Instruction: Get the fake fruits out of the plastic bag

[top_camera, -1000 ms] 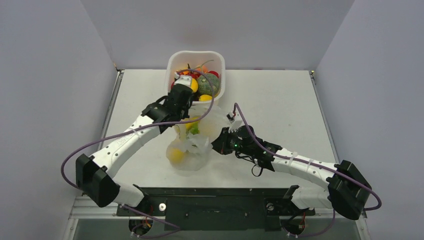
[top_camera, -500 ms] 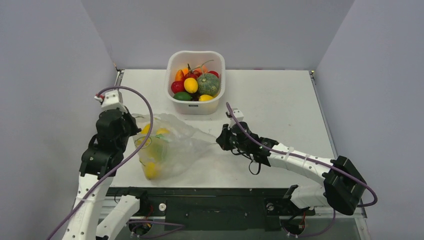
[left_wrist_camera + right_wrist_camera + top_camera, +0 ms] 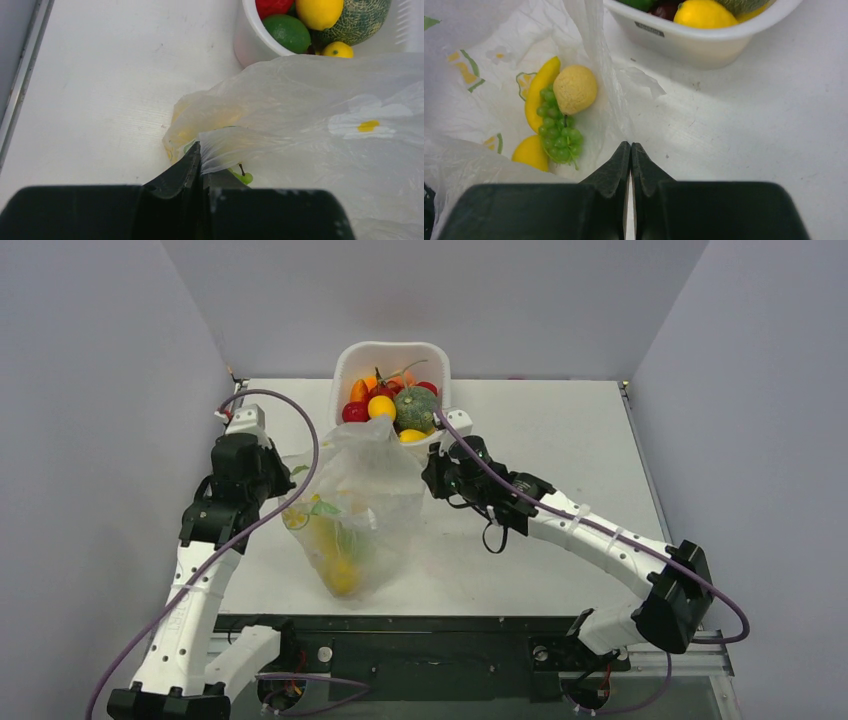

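Observation:
The plastic bag [image 3: 365,490] hangs stretched between my two grippers, just in front of the white tub. My left gripper [image 3: 288,483] is shut on the bag's left edge, and its closed jaws pinch the film [image 3: 200,150]. My right gripper [image 3: 429,480] is shut on the right edge [image 3: 630,145]. The fake fruits [image 3: 338,565] lie in the sagging bottom of the bag. The right wrist view shows a banana [image 3: 540,90], a round pale yellow fruit [image 3: 575,89], a green grape bunch [image 3: 558,132] and a lemon [image 3: 530,152] inside. A few grapes [image 3: 245,177] show in the left wrist view.
The white tub [image 3: 345,360] stands at the back middle, right behind the bag, and holds a lemon, a red fruit, a lime and a ribbed squash [image 3: 416,408]. It also shows in the wrist views [image 3: 246,45] [image 3: 704,44]. Grey walls close in the table.
The bag was already stretched between my grippers half a second ago. Now both grippers have risen and moved toward the tub, so it hangs between them with the fruits sunk to the bottom.

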You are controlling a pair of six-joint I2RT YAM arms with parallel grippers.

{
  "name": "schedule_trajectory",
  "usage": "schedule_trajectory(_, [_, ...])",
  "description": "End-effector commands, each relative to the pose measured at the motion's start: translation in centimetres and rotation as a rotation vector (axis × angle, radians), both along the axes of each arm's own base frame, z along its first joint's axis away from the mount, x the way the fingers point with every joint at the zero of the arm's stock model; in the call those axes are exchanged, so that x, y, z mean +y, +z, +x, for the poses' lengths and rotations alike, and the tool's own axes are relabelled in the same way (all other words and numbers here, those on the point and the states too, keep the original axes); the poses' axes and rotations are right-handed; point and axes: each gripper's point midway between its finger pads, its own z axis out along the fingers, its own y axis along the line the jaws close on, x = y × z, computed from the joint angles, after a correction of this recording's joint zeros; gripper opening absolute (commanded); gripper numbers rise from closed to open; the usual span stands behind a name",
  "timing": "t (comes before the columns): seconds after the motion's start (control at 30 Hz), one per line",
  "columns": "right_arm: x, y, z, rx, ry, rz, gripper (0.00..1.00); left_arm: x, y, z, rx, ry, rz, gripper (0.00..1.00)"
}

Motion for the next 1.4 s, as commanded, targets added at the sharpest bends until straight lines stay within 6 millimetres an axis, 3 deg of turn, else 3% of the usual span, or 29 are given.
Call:
schedule_trajectory(0.0, [-0.8, 2.2, 1.9, -0.063, -0.032, -0.057, 0.00, -0.6, 4.1, 1.9, -0.117, -0.034, -0.037, 0.00])
schedule_trajectory(0.1, [-1.0, 2.2, 1.6, -0.053, -0.016, -0.082, 0.00, -1.2, 3.1, 1.6, -0.094, -0.058, -0.072, 0.00])
schedule_trajectory(0.2, [-1.7, 1.7, 0.7, -0.010, -0.016, -0.111, 0.24, -1.9, 2.1, 1.0, -0.083, -0.073, -0.119, 0.00])
schedule_trajectory(0.4, [-4.3, 4.1, -1.4, 0.005, -0.140, -0.051, 0.66, -3.5, 0.5, -0.4, -0.074, -0.089, -0.253, 0.00])
schedule_trajectory(0.57, [-4.7, 6.7, -3.6, 0.132, -0.291, 0.253, 0.77, -3.9, 0.8, -0.9, -0.097, -0.089, -0.298, 0.00])
schedule_trajectory(0.63, [-4.9, 6.3, -4.4, 0.233, -0.378, 0.352, 0.78, -3.9, 0.8, -0.9, -0.097, -0.086, -0.302, 0.00])
schedule_trajectory(0.67, [-4.9, 5.2, -5.0, 0.307, -0.426, 0.386, 0.78, -3.8, 0.8, -0.8, -0.099, -0.083, -0.302, 0.00])
schedule_trajectory(0.8, [-2.5, 3.6, -7.2, 0.488, -0.393, 0.548, 0.81, -3.9, 0.8, -0.7, -0.103, -0.082, -0.307, 0.00])
schedule_trajectory(0.83, [-1.5, 4.4, -7.5, 0.504, -0.370, 0.612, 0.82, -3.9, 0.8, -0.7, -0.103, -0.082, -0.307, 0.00])
schedule_trajectory(1.03, [3.0, 5.2, -8.7, 0.619, -0.280, 0.709, 0.82, -4.2, 0.8, -0.7, -0.104, -0.091, -0.328, 0.00])
schedule_trajectory(1.17, [4.6, 5.0, -8.5, 0.654, -0.286, 0.750, 0.82, -4.2, 0.8, -0.7, -0.109, -0.082, -0.343, 0.00])
schedule_trajectory(1.23, [5.4, 4.9, -8.2, 0.657, -0.275, 0.763, 0.79, -4.3, 0.7, -0.6, -0.110, -0.074, -0.355, 0.00])
schedule_trajectory(1.3, [6.1, 4.7, -8.2, 0.655, -0.256, 0.762, 0.68, -4.1, 0.8, -0.6, -0.118, -0.059, -0.366, 0.00])
schedule_trajectory(1.37, [6.7, 4.1, -8.6, 0.636, -0.219, 0.754, 0.45, -3.9, 0.9, -0.3, -0.127, -0.034, -0.380, 0.00])
